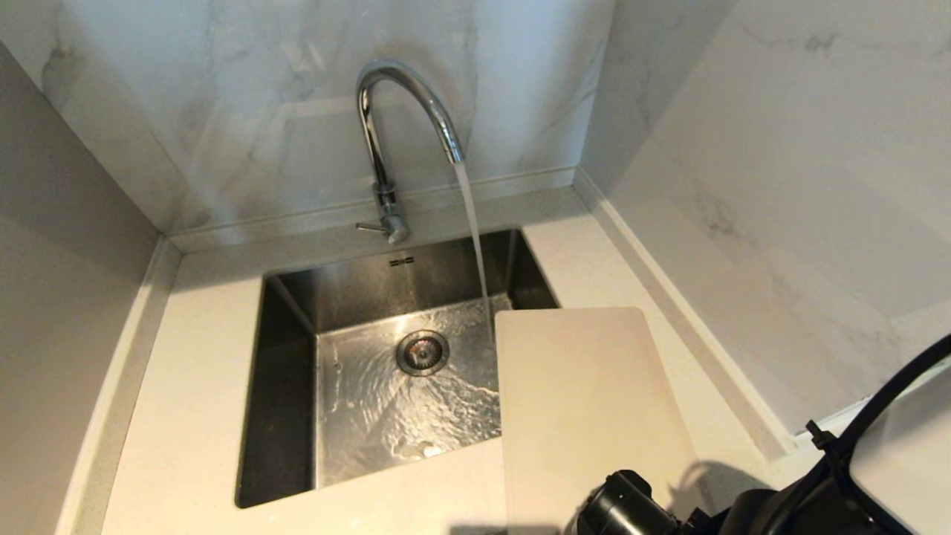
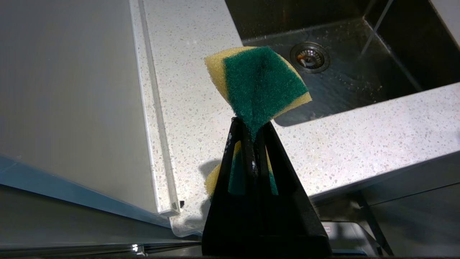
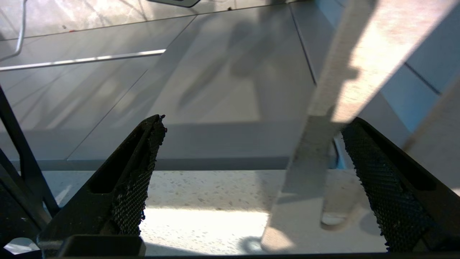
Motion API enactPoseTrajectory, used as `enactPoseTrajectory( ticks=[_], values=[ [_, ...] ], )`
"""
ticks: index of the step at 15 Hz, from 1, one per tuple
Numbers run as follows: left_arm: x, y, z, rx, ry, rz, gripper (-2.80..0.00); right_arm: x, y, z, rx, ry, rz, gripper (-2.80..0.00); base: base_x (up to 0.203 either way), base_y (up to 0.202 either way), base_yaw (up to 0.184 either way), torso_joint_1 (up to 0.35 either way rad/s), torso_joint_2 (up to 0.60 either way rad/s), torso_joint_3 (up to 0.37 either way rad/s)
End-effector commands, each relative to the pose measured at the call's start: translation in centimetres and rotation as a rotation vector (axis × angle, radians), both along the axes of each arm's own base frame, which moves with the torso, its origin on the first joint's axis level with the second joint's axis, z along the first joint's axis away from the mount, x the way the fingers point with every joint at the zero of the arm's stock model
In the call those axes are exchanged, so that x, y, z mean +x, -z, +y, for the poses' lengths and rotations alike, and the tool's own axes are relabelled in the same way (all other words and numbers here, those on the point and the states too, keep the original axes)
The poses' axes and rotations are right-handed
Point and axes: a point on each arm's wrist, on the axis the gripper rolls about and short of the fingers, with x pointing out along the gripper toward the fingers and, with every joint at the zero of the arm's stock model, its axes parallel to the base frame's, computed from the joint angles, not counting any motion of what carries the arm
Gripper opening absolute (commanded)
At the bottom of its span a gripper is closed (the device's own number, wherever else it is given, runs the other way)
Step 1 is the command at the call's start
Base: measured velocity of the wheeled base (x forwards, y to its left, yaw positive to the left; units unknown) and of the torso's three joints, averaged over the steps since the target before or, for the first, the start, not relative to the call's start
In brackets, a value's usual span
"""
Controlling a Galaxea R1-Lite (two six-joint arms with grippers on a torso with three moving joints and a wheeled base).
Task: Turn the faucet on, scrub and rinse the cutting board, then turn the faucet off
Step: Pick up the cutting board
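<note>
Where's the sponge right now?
The sponge is pinched in the left hand, shown only in the left wrist view, above the counter just short of the sink.

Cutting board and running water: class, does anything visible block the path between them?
Nothing visible does. The cutting board lies on the counter, overhanging the sink's right edge; the faucet's stream falls just beside its far-left corner.
</note>
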Motion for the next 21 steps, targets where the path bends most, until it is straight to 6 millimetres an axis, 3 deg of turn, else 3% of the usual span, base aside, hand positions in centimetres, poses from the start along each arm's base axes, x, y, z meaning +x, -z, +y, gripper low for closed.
enactPoseTrajectory(
  ticks=[1,21],
  values=[
    [0.0,0.0,0.0,0.0,-0.001,0.0,-2.8,0.0,0.5,0.0,-0.017,-0.005,0.019,0.0,0.0,0.0,0.0,0.0,0.0,0.0],
    [0.0,0.0,0.0,0.0,0.0,-0.001,-2.8,0.6,4.8,0.6,0.003,-0.01,-0.035,0.0,0.0,0.0,0.0,0.0,0.0,0.0]
  ],
)
